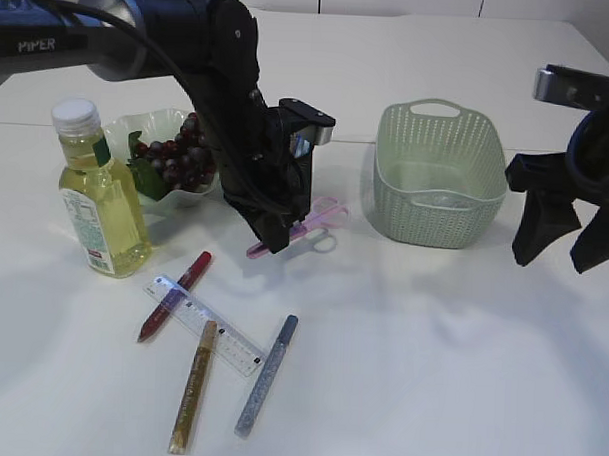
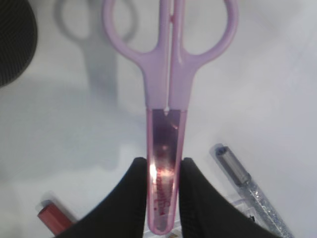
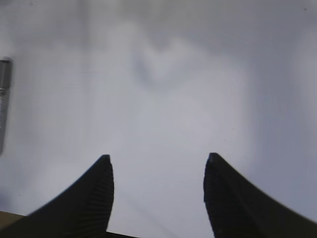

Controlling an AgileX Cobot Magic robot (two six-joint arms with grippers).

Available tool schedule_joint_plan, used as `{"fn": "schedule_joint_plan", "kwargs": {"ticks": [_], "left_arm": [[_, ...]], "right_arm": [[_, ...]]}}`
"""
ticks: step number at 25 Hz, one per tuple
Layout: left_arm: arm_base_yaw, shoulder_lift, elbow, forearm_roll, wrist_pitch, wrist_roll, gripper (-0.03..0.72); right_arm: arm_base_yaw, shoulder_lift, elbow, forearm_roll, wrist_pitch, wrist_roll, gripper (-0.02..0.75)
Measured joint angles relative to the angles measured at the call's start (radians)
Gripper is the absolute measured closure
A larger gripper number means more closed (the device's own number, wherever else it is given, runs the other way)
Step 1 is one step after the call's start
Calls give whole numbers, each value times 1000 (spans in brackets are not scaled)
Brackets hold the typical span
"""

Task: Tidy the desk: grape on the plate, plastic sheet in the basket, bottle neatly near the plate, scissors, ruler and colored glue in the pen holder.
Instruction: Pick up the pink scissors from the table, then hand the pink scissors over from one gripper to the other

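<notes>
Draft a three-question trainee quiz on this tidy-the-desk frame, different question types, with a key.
1. True or false: the left gripper is shut on the scissors.
2. Which glue pen lies under the ruler? A red; B gold; C silver.
3. Fill in: the grapes lie on the ____, beside the bottle.

Key: 1 true, gripped at the sheathed blade end. 2 A. 3 plate.

Exterior camera looks down slantwise; wrist cameras sit close above the table [image 1: 461, 344].
</notes>
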State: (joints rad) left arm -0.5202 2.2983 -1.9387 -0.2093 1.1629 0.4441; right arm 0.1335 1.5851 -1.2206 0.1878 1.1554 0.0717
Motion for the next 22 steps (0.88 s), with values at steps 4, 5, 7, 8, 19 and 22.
{"fn": "schedule_joint_plan", "kwargs": {"ticks": [4, 5, 7, 8, 19, 22], "left_arm": [[0, -25, 0, -5, 0, 0, 549], [0, -33, 0, -5, 0, 0, 549], [0, -51, 0, -5, 0, 0, 549], [0, -62, 0, -5, 0, 0, 549], [0, -158, 0, -36, 4, 0, 549], [0, -174, 0, -45, 4, 0, 549]], "right_arm": [[0, 0, 0, 78, -50, -37, 281], [0, 0, 0, 101, -60, -51, 281], [0, 0, 0, 145, -87, -80, 281], [0, 0, 0, 168, -100, -92, 281], [0, 0, 0, 477, -275, -262, 281], [0, 0, 0, 603, -313, -350, 281]]}}
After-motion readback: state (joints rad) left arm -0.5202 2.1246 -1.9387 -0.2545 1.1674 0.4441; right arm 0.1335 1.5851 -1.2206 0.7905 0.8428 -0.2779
